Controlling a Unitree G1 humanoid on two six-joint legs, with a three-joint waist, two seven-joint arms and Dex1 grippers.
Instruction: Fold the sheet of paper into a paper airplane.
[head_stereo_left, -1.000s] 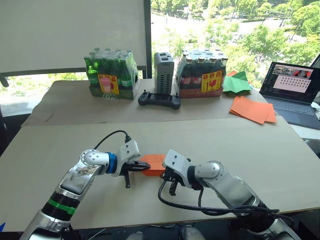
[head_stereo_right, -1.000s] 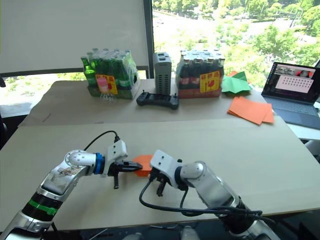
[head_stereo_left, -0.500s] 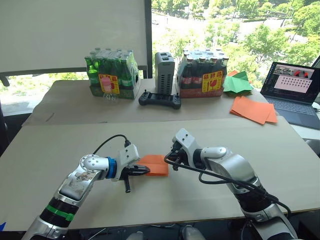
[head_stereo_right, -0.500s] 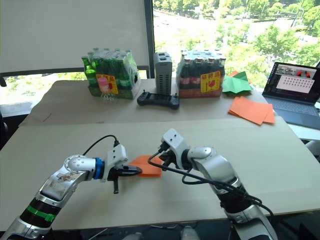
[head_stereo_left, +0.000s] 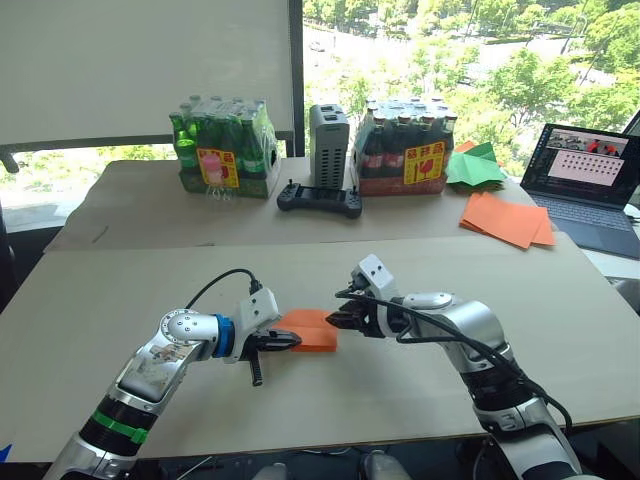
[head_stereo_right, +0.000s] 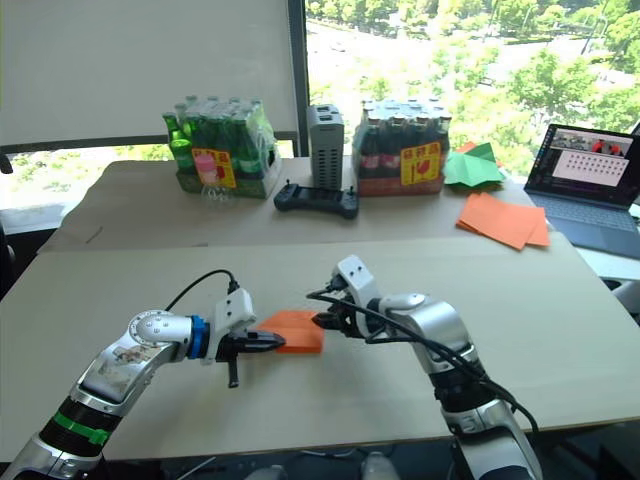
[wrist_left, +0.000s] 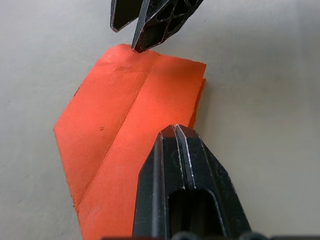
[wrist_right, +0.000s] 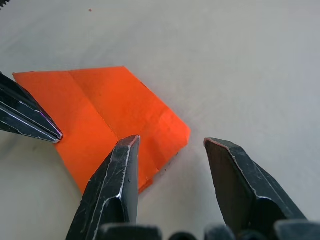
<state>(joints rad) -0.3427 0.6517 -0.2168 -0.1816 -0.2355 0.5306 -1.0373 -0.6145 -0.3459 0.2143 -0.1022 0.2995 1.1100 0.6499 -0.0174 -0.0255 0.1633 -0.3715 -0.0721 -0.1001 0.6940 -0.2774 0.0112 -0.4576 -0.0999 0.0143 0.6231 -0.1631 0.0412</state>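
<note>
your sheet of paper (head_stereo_left: 308, 330) lies on the near table (head_stereo_left: 560, 300), creased with one end pointed, probably mid-fold, wings undone. your left gripper (wrist_left: 176, 131) presses it with fingers together; your right gripper (wrist_right: 172, 145) stands parted at its edge.

Beige tables (head_stereo_left: 520, 290) before sunlit, perhaps tree-facing window (head_stereo_left: 460, 50)

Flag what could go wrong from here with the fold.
1. The left gripper, shut, pins the sheet of paper at one spot, so it could pivot if pushed.
2. The right gripper is open at a corner of the folded layers; closing there might catch one layer or crumple the crease.
</note>
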